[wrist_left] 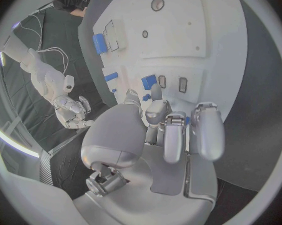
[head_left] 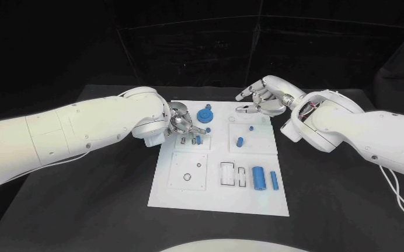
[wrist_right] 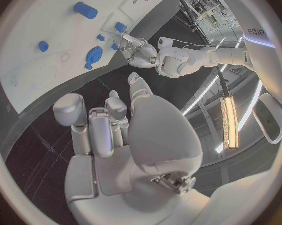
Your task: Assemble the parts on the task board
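- Nearest you on the task board, a flat-lying blue cylinder and a slimmer blue bar sit side by side, well away from both hands.
- Your left hand is down over the board's far-left block, fingertips just beside a small blue block and two empty slots. I judge it empty, fingers partly curled but apart; whether a tip actually touches the part, I cannot tell.
- Just beyond that hand lies a round blue gear-like part, with a small blue peg off toward your other arm.
- Your right hand hovers off the board's far corner, fingers loosely spread and holding nothing.
- Handling, as a judgement: these parts look like hard, light plastic, rigid and smooth, so they may slip or skate across the white plate if nudged sideways.
- Take the small block by its two flat opposite faces with thumb and one finger, coming straight down; keep it upright so it drops squarely into its slot.
- Grip the cylinder across the middle, not at the ends, or it may roll.
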Robot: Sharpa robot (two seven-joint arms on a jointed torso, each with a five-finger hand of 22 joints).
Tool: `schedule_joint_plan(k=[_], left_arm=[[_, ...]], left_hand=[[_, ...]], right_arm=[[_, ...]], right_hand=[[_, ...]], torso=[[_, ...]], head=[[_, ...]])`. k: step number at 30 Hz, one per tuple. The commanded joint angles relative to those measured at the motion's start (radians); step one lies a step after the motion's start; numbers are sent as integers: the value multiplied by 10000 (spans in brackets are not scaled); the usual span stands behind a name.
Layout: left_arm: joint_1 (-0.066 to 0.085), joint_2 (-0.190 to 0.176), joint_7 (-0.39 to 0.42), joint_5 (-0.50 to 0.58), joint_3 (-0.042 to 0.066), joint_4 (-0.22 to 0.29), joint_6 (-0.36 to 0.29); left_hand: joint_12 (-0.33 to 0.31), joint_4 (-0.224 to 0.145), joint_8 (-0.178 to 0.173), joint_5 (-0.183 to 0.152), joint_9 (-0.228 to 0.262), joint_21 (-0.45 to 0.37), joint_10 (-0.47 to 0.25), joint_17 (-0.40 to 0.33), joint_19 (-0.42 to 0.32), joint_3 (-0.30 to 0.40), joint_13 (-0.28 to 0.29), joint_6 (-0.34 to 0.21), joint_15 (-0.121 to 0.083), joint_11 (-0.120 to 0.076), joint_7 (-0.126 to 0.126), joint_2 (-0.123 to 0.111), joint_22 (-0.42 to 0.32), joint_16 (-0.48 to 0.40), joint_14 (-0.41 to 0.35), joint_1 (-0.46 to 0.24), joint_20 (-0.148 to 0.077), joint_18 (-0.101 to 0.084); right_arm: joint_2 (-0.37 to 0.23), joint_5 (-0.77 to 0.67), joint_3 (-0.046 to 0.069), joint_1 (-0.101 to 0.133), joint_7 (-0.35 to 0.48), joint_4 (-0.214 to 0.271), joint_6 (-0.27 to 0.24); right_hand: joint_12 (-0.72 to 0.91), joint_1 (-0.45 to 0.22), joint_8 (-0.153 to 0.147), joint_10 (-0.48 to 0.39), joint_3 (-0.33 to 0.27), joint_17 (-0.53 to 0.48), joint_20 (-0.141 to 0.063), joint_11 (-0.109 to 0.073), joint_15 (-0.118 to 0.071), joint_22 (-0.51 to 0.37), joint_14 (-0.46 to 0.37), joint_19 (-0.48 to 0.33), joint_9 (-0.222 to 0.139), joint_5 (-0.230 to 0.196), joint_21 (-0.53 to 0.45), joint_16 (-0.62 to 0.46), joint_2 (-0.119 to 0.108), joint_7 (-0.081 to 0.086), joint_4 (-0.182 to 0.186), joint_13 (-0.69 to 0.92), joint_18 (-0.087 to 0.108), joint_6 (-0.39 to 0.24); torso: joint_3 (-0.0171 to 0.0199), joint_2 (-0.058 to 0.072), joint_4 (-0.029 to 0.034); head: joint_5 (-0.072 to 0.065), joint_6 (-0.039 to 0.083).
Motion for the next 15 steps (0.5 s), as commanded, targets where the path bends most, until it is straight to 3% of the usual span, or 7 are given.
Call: schedule_joint_plan(k=[1,15], left_arm=[[32,88,-248,-147,-21,-51,271],[101,332,-472,-149,-178,-291,687]], left_hand=[[47,-37,74,8,54,26,78,2629,165,-48,25,-90,-68,17,-15,129,15,30,1055,27,-16,-112],[64,-137,231,56,231,61,73,2629,160,-26,44,-195,-70,14,-20,175,69,30,1055,178,-15,-116]], right_arm=[[36,-178,5,23,-18,-18,56],[63,-269,5,23,-85,-72,53]], right_hand=[[-42,48,48,9,-77,152,-60,-26,-85,-19,443,-8,6,65,-44,-34,41,-12,-10,-16,104,40],[-108,105,65,-12,-118,86,-75,-38,-96,-98,434,-13,2,186,-103,-95,75,-20,-26,-89,114,38]], torso=[[-5,2,9],[-9,4,14]], head=[[4,-9],[-12,-64]])
